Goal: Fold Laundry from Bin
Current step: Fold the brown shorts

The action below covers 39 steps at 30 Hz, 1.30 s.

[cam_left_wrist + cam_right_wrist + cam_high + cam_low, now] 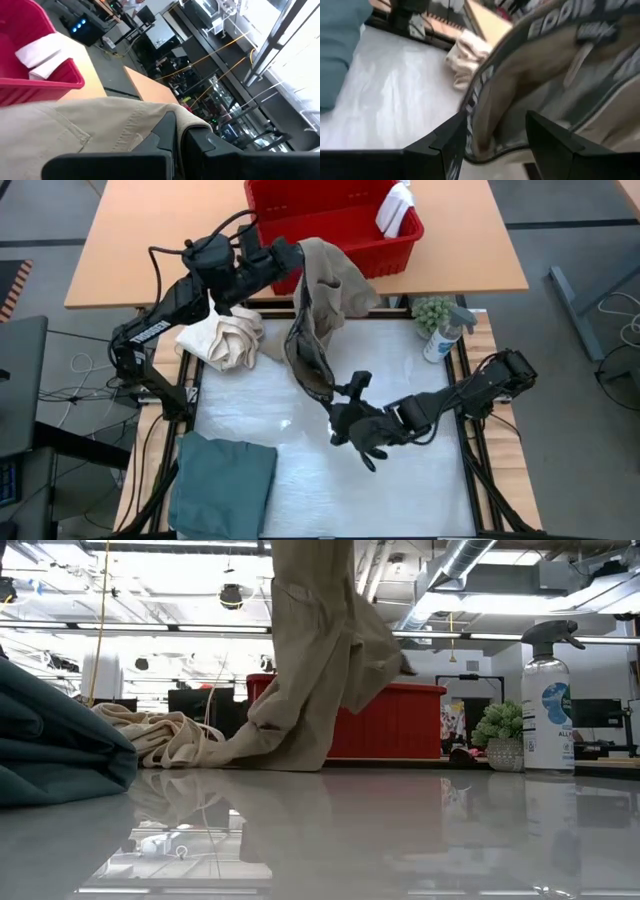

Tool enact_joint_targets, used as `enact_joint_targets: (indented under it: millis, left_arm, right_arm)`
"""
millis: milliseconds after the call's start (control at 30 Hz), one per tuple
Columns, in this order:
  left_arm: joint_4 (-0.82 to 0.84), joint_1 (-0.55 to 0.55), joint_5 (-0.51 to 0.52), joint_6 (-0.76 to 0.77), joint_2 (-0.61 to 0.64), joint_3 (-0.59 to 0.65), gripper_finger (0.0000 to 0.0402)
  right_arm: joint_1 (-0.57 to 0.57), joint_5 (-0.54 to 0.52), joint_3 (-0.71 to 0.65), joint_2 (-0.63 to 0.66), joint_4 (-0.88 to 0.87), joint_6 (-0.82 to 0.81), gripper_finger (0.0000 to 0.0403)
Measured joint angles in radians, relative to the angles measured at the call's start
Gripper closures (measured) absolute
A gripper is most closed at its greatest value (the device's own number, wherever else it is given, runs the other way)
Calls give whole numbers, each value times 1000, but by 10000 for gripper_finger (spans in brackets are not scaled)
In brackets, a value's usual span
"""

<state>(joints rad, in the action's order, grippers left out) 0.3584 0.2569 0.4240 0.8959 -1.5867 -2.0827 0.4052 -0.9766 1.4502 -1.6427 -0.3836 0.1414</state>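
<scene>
Look inside the waistband of the tan trousers point(555, 65) in the right wrist view and you can read "EDDIE" in pale capitals on the dark band; the letters after it run out of sight. On the spray bottle point(546, 700) near the counter's far right corner, you can make out "ALL" on the label, and its smaller print is too fine to read.

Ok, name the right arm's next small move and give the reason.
Probably ease the right gripper forward and close on the waistband of the khaki trousers: its fingers stand open right at that edge, while the left gripper, shut, holds the trousers up.
</scene>
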Motion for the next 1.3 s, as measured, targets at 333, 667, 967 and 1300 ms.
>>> enact_joint_targets:
  millis: [333,667,967,1300]
  left_arm:
    - [-55,5,6,-19,0,0,401]
    - [-73,11,8,-19,0,0,401]
    - [-74,12,5,-19,0,0,401]
    - [-79,12,-76,-12,0,0,401]
  right_arm:
    - [3,42,0,11,-29,-50,176]
    - [6,128,48,19,6,17,176]
    - [-66,240,49,-33,53,74,176]
    - [-99,38,75,-94,-53,118,312]
